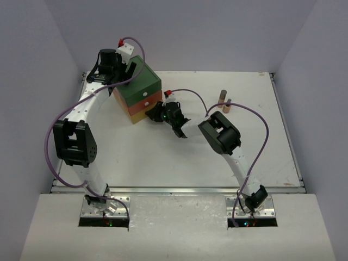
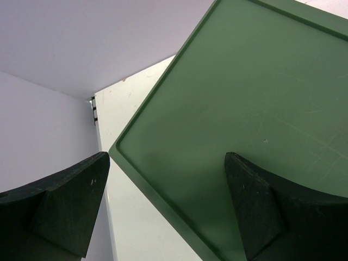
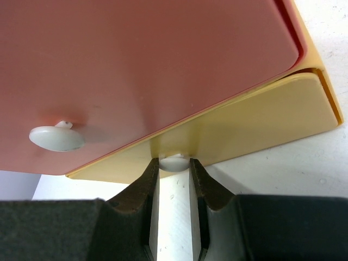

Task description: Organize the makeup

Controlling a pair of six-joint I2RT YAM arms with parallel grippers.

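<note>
**Right fingers pinching the yellow drawer's knob, left fingers spread wide over the chest**

The right fingers (image 3: 145, 182) are squeezing narrow around the white knob (image 3: 175, 162) on the yellow drawer (image 3: 272, 117). One finger is pressing on each side of the knob, with only a thin gap showing between them below it. This drawer is sitting at the bottom of the drawer chest (image 1: 138, 93), right under the orange drawer (image 3: 152, 65). The orange drawer is carrying a second knob (image 3: 56, 137) of its own, which nothing is touching. Whether the yellow drawer is standing out from the chest at all is not something the wrist view is making clear.

The left fingers (image 2: 70, 209) are standing wide apart and holding nothing. They are hanging over the rear left corner of the green top (image 2: 244, 98) of the chest. One finger is lying above the green panel and the other is reaching past its edge, above the white surface (image 2: 128, 217). Whether either finger is touching the top cannot be told.

Of the makeup, only two slim tan tubes (image 1: 222, 98) are showing. They are standing close together on the far right part of the surface, well apart from the chest but close to the right arm. They are too small in the overhead view for their caps to be made out
</note>
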